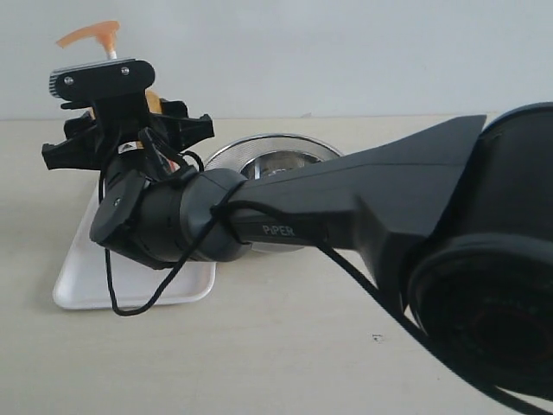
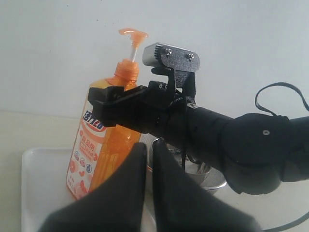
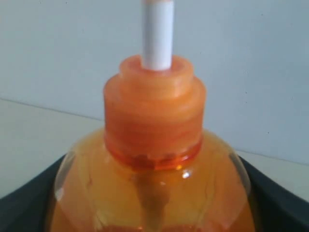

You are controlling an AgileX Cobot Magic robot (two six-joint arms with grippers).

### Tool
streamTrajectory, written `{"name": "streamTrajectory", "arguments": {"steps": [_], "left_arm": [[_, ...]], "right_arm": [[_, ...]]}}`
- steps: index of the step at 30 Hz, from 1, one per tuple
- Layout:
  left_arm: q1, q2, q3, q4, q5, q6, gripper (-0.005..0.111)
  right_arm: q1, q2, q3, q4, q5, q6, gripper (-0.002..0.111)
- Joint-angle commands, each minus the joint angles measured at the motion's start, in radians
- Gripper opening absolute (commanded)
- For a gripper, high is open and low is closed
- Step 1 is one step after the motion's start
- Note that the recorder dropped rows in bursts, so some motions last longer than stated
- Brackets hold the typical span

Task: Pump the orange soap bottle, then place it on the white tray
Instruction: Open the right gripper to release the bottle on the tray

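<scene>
Closest to me, the right arm [image 1: 363,199] stretches in long and black toward the white tray [image 1: 82,290], which lies flat on the pale table [image 1: 285,346]. The left gripper [image 2: 147,150] is held up away from the tray, its two dark fingers [image 2: 128,174] pressed together with nothing between them, pointing at the bottle.

Over the tray's far half, the right gripper [image 1: 128,135] is clamped on the orange soap bottle [image 2: 104,140], its jaws pressing either side of the bottle's shoulder just under the ribbed orange collar [image 3: 154,121]. The bottle stands nearly upright with a slight lean, its white-and-red label [image 2: 87,145] turned to the tray's near side. Its base sits low within the tray's outline, though I can't tell whether it actually touches the tray floor. The white stem [image 3: 158,34] rises out of the collar, and the orange pump head [image 1: 91,35] sits raised on top, clear of both grippers.

Just beyond the tray's far right corner stands a round steel bowl [image 1: 276,154]. Behind the tray rises a plain pale wall [image 1: 346,52].
</scene>
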Motion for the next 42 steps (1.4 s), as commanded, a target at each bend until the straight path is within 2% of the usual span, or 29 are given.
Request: {"name": "streamTrajectory", "arguments": {"steps": [1, 16, 20, 22, 25, 27, 30, 32, 37, 42], "left_arm": [[-0.004, -0.004, 0.003, -0.006, 0.004, -0.008, 0.005], [-0.004, -0.004, 0.003, -0.006, 0.004, -0.008, 0.005], [-0.004, -0.004, 0.003, -0.006, 0.004, -0.008, 0.005], [-0.004, -0.004, 0.003, -0.006, 0.004, -0.008, 0.005], [-0.004, -0.004, 0.003, -0.006, 0.004, -0.008, 0.005], [-0.004, -0.004, 0.003, -0.006, 0.004, -0.008, 0.005], [-0.004, -0.004, 0.003, -0.006, 0.004, -0.008, 0.005], [-0.004, -0.004, 0.003, -0.006, 0.004, -0.008, 0.005], [-0.004, -0.004, 0.003, -0.006, 0.004, -0.008, 0.005], [-0.004, -0.004, 0.003, -0.006, 0.004, -0.008, 0.005]], "right_arm": [[-0.001, -0.008, -0.045, -0.025, -0.086, 0.003, 0.0], [0.0, -0.006, -0.083, 0.033, -0.1, -0.063, 0.0], [0.0, -0.006, -0.09, 0.028, -0.03, -0.046, 0.002], [0.0, -0.006, -0.09, 0.012, -0.017, -0.043, 0.009], [0.0, -0.006, -0.09, -0.009, 0.009, -0.043, 0.032], [0.0, -0.006, -0.09, -0.007, 0.002, -0.045, 0.059], [0.0, -0.006, -0.09, -0.005, 0.0, -0.048, 0.093], [0.0, -0.006, -0.09, -0.005, 0.0, -0.052, 0.105], [0.0, -0.01, -0.09, 0.003, -0.01, -0.091, 0.105], [0.0, -0.058, -0.09, 0.127, -0.011, -0.132, 0.105]]}}
